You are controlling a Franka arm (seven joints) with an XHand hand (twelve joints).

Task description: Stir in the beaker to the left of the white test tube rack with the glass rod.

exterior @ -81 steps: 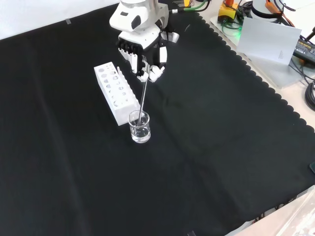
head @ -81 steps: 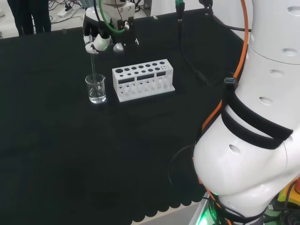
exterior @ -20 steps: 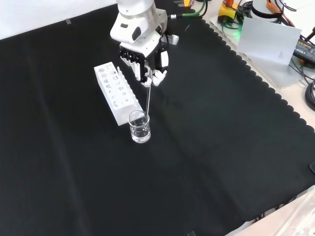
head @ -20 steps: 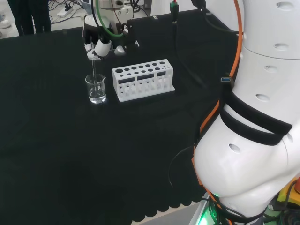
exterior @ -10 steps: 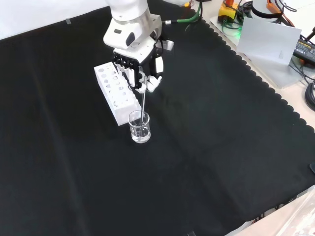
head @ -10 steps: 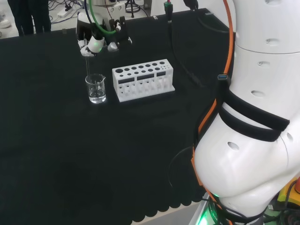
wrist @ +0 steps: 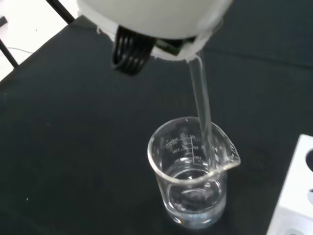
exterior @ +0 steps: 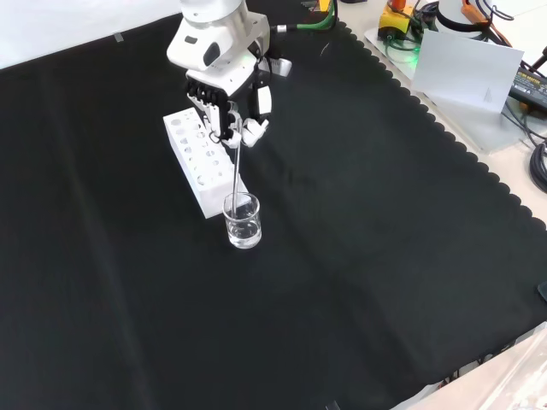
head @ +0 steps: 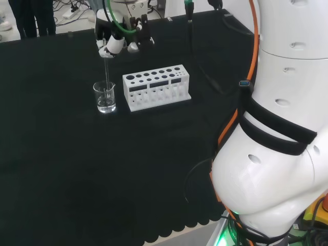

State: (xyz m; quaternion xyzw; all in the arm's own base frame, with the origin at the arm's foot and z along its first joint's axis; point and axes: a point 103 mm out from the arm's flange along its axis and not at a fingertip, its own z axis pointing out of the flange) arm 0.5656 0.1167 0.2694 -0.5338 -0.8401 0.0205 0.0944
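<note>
Wrist view: clear cylindrical beaker [wrist: 193,177] with printed scale and pour spout, shallow clear liquid | thin straight glass rod [wrist: 201,111] dips inside | front view: robot hand [exterior: 229,108] fingers curled round rod top, beaker at its 6 o'clock | white holed rack [exterior: 201,159] at beaker's 11 o'clock, black cloth table [exterior: 367,256]

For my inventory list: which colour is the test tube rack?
White; the test tube rack shows best in the head view.
</note>
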